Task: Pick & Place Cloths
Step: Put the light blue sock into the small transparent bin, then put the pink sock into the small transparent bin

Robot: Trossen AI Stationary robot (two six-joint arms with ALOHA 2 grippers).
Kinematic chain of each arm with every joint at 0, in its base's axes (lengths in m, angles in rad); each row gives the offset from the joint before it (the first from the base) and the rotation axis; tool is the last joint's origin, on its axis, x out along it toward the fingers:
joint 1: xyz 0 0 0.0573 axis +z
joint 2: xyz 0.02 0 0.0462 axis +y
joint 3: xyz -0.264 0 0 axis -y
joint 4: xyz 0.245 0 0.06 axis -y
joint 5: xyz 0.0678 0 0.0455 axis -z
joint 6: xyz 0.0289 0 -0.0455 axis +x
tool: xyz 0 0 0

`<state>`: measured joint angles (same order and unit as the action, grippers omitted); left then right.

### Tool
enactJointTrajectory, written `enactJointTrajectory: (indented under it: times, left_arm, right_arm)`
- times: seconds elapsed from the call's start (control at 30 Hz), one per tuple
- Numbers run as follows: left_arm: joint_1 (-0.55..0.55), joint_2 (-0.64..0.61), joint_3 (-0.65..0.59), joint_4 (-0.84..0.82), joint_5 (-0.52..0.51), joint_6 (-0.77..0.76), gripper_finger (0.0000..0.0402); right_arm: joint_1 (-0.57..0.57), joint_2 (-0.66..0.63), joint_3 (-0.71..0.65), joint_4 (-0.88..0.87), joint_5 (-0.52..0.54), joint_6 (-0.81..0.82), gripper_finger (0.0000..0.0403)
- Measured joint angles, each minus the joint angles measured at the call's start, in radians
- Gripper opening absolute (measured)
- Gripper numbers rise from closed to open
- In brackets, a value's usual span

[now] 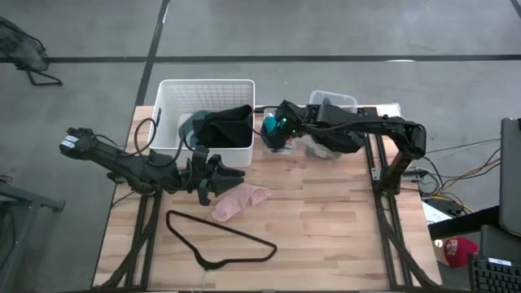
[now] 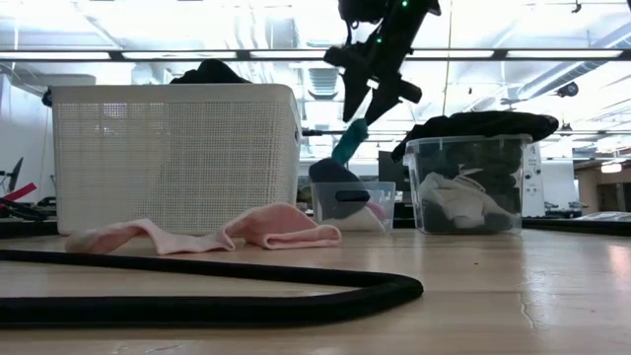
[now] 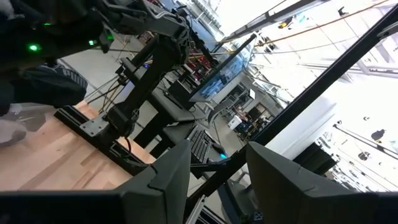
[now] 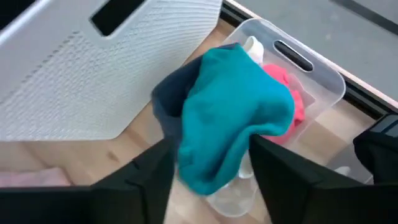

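My right gripper (image 2: pixel 367 104) is opening, letting go of a teal and dark blue cloth (image 4: pixel 230 118) above a small clear bin (image 2: pixel 352 205) that holds pink-red (image 4: pixel 287 87) and white cloth. My left gripper (image 1: pixel 221 181) is open and empty, high over the table just left of a pale pink cloth (image 1: pixel 238 201) that lies flat on the wood. A black cloth (image 1: pixel 224 126) hangs over the rim of the white basket (image 1: pixel 175 94). More black cloth (image 2: pixel 473 125) is heaped on a larger clear bin (image 2: pixel 468 182). My right gripper's two fingers are parted above the teal cloth's upper, bunched end (image 4: pixel 214 158), pointing down from above. The cloth is below the fingers (image 2: pixel 351 141). Its dark blue lower part (image 2: pixel 330 173) reaches down into the small clear bin.
A thin black wire hanger (image 1: pixel 220 240) lies on the table's near half, and shows large in the low view's foreground (image 2: pixel 246 281). The white basket stands at the far left of the table, the two clear bins to its right.
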<state>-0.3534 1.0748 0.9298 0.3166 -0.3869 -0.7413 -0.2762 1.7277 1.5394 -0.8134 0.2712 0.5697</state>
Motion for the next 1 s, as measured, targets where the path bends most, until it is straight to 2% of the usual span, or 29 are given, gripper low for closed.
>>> enactJointTrajectory:
  times: [0.17, 0.33, 0.43, 0.57, 0.77, 1.0]
  left_arm:
    - [0.000, 0.000, 0.000, -0.004, 0.000, 0.003, 0.0162]
    - [0.000, 0.000, 0.000, -0.004, 0.000, 0.003, 0.0162]
    - [0.000, 0.000, 0.000, -0.004, 0.000, 0.011, 0.0162]
    - [0.000, 0.000, 0.000, -0.004, -0.004, 0.024, 0.0162]
    - [0.000, 0.000, 0.000, 0.006, -0.013, 0.036, 0.0162]
    - [-0.001, 0.000, -0.001, 0.009, -0.022, 0.038, 0.0162]
  right_arm:
    - [0.052, -0.025, 0.000, -0.028, 0.001, 0.011, 0.0248]
    - [0.098, -0.046, 0.000, -0.046, 0.042, 0.047, 0.0272]
    - [0.143, -0.049, 0.000, 0.009, -0.019, -0.003, 0.0281]
    - [0.228, -0.034, -0.007, 0.103, -0.132, -0.109, 0.0289]
    - [0.339, 0.025, -0.013, 0.179, -0.133, -0.186, 0.0295]
    - [0.399, 0.170, -0.015, 0.245, -0.138, -0.131, 0.0277]
